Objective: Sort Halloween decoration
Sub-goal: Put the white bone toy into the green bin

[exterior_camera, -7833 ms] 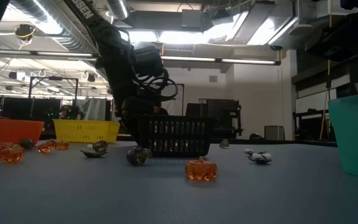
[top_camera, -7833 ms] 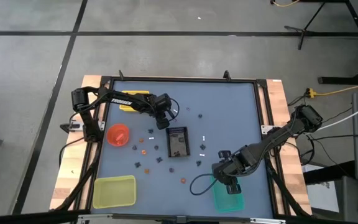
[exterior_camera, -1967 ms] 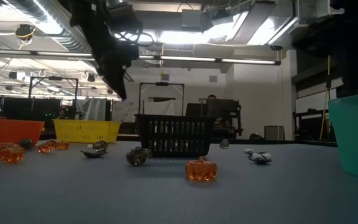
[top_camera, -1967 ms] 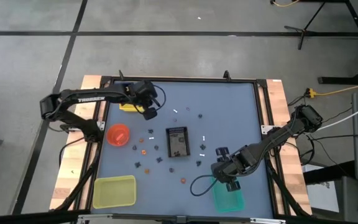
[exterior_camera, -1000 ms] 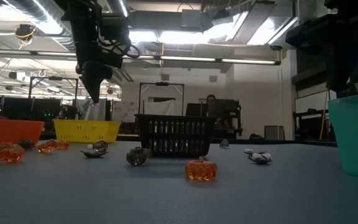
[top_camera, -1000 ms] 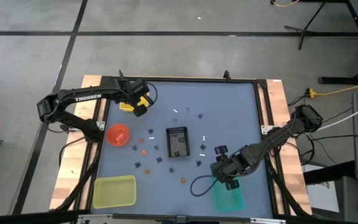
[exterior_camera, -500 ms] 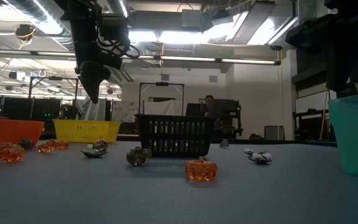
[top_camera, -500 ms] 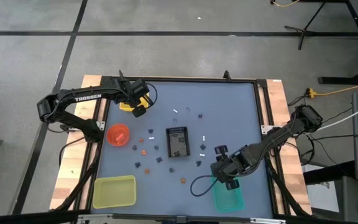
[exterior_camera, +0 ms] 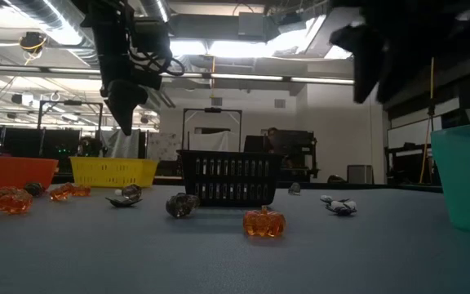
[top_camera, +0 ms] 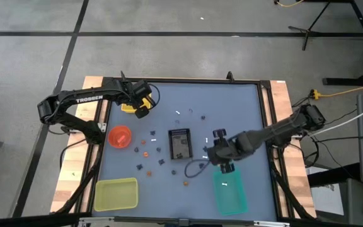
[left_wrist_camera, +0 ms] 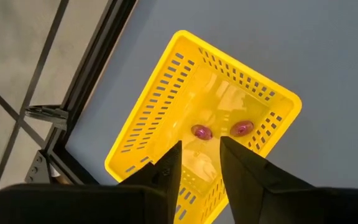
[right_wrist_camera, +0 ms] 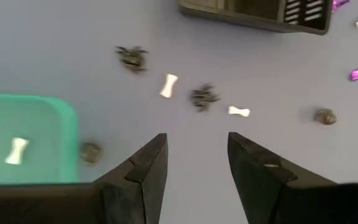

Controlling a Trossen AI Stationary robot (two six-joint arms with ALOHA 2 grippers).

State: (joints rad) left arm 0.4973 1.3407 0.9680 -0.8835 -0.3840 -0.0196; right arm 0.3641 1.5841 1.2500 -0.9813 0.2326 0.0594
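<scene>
1. High view: white "TROSSEN" lettering runs along the left arm, whose left gripper [top_camera: 141, 110] hangs with fingers spread, empty, above the yellow slotted plastic basket [left_wrist_camera: 166, 112].
2. Two purple trinkets [left_wrist_camera: 202, 132] lie in that basket.
3. Right gripper [right_wrist_camera: 194, 168], fingers apart and empty, hovers over scattered white bone-shaped trinkets [right_wrist_camera: 168, 86] and dark spider-like trinkets [right_wrist_camera: 202, 96] beside the teal plastic tray [right_wrist_camera: 36, 112].

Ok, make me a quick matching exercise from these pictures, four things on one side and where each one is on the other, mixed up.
Things:
1. two purple trinkets
2. white bone trinket
3. left gripper
4. black basket

Places:
A. in the teal tray
B. middle of the table
C. in the yellow basket
D. above the yellow basket

Pairs: 1-C, 2-A, 3-D, 4-B
</scene>
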